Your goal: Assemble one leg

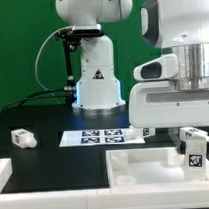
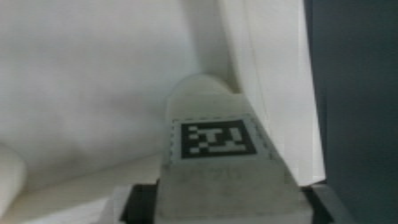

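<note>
The gripper (image 1: 192,137) hangs low at the exterior view's right, its jaws closing around a leg (image 1: 194,149), a white peg with a fiducial tag facing the camera. The leg, not yet held, stands in the corner of the white square panel (image 1: 147,170) on the black worktop (image 1: 56,166). In the wrist view the leg (image 2: 217,150) stands between the dark fingertips (image 2: 146,203), on the panel. Another leg (image 1: 22,139) lies well apart at the left, and the marker board (image 1: 99,137) is behind.
</note>
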{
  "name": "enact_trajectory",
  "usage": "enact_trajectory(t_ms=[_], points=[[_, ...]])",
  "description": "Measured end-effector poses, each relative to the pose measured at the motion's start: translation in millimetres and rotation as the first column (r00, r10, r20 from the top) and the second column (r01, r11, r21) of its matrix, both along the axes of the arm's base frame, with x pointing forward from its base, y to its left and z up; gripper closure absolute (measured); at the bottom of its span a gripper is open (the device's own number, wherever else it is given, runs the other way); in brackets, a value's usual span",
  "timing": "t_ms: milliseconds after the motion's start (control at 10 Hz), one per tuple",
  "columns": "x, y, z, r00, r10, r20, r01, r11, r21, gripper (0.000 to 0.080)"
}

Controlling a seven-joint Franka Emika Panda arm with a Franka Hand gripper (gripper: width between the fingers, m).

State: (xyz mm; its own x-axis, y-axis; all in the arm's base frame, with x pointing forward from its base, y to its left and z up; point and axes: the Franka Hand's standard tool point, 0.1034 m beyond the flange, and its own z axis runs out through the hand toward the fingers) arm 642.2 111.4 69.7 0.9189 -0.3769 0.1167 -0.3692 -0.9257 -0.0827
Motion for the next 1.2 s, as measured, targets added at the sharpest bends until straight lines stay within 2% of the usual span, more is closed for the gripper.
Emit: enact_trajectory(t_ms=[100, 300, 400, 800, 1000, 1100, 1200], points=[[-0.4, -1.1, 0.2, 0.989, -0.148, 0.004, 0.148, 0.989, 0.017, 0.0514], [-0.5, -5.0, 0.5, 0.902, -0.432, -0.028, 0.432, 0.899, 0.067, 0.0514], [-0.7, -6.3, 0.5, 0.867, -0.496, -0.046, 0.498, 0.863, 0.087, 0.0514], [-2.6, -5.2, 0.3, 0.725, -0.683, -0.085, 0.689, 0.718, 0.100, 0.0512], [-3.9, -4.3, 0.5, 0.428, -0.888, -0.165, 0.903, 0.415, 0.111, 0.0512], [-3.9, -3.9, -0.2, 0.311, -0.930, -0.196, 0.949, 0.293, 0.112, 0.0512], [-2.7, -1.8, -1.1, 0.102, -0.964, -0.247, 0.991, 0.077, 0.110, 0.0512]])
